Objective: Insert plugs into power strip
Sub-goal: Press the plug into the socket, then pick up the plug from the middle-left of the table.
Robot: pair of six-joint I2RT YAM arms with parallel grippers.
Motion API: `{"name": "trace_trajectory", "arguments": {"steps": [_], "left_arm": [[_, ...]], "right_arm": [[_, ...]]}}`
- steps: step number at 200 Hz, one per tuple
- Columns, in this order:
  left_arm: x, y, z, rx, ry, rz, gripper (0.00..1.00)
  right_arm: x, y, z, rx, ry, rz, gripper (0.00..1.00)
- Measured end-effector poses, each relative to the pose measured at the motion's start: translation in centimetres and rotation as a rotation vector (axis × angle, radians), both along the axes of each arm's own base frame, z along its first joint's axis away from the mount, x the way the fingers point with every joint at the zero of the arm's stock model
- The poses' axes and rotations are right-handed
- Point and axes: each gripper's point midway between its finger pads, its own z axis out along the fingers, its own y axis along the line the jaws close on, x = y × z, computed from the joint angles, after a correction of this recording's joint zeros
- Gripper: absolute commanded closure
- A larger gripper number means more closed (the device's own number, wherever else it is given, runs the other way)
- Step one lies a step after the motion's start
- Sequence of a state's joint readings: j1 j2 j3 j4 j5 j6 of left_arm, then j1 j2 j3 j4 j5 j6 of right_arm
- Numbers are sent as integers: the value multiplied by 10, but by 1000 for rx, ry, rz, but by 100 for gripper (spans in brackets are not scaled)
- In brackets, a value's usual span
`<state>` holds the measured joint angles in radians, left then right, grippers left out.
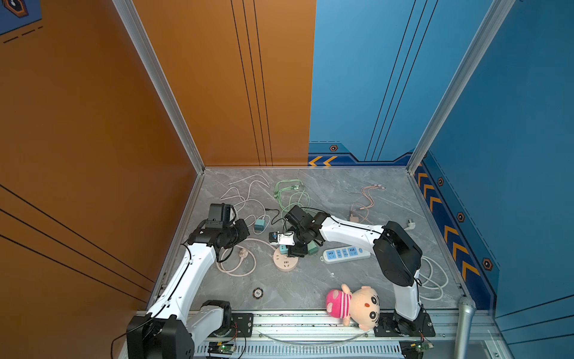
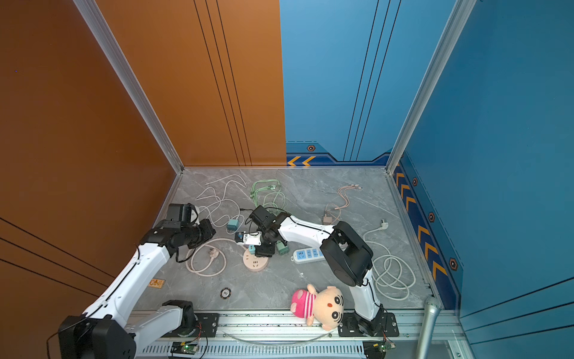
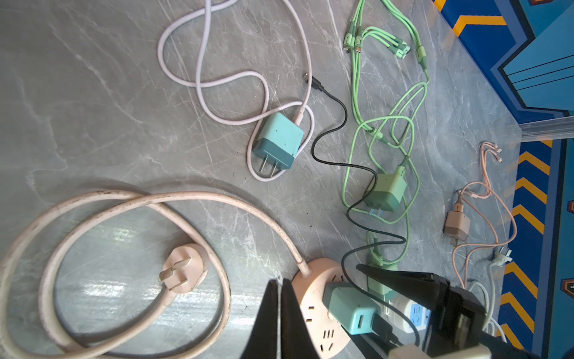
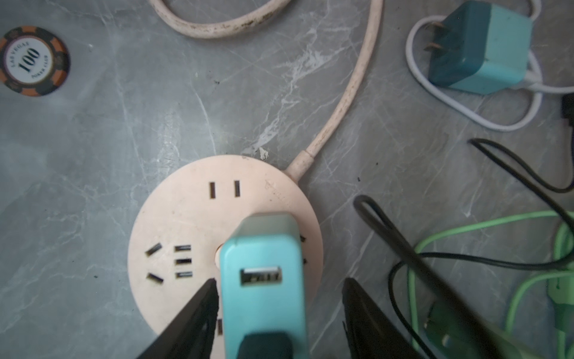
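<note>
In both top views my right gripper (image 1: 291, 252) hangs over the round pale-pink plastic power strip (image 1: 285, 264). A teal-blue cube plug (image 1: 283, 248) stands on the strip right at my fingertips. A mint green cube plug (image 1: 312, 247) lies just beside the gripper on the side away from the teal one. From the left wrist, my left gripper (image 3: 279, 289) is closed on nothing, its fingers pressed together, with the strip's rim just past the tips. Well beyond them a second teal-blue cube plug (image 3: 278, 141) lies on its side on the grey marble-patterned tabletop (image 3: 93, 93), inside a loop of white cable (image 3: 202, 77). From the right wrist, my right jaws stand apart on either side of the teal-blue cube plug. One fingertip (image 4: 209, 290) sits right at its side and the other is clear of it, so I grip nothing. Its USB port faces me and its prongs are hidden beneath it.
</note>
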<state>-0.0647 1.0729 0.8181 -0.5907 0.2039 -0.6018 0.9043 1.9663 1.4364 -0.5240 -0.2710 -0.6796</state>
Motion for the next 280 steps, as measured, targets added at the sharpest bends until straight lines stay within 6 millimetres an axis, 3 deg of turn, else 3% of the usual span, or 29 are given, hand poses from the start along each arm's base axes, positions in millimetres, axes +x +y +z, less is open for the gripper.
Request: {"name": "trace_trajectory", "arguments": {"steps": [53,86,133,190,244,280], "left_arm": [[0,-8,-7,4,27,-27,91],[7,-23,-15,27,67,-75,90],[34,-36,-25,81,116,-101,90],[64,-42,-63,109,191,-93,88],[92,-46,-79,118,199,-78,58],[96,-40,-83,155,200,-62,54]], "right_arm": [[-6,-6,38,45,-71,-8,27],[-10,-23,50,45,-98,-49,27],[-9,-65,67,45,-135,-141,27],[16,-93,108,172,-171,-315,23],[34,-98,137,362,-151,-442,13],[38,-97,147,444,-99,-467,12]]}}
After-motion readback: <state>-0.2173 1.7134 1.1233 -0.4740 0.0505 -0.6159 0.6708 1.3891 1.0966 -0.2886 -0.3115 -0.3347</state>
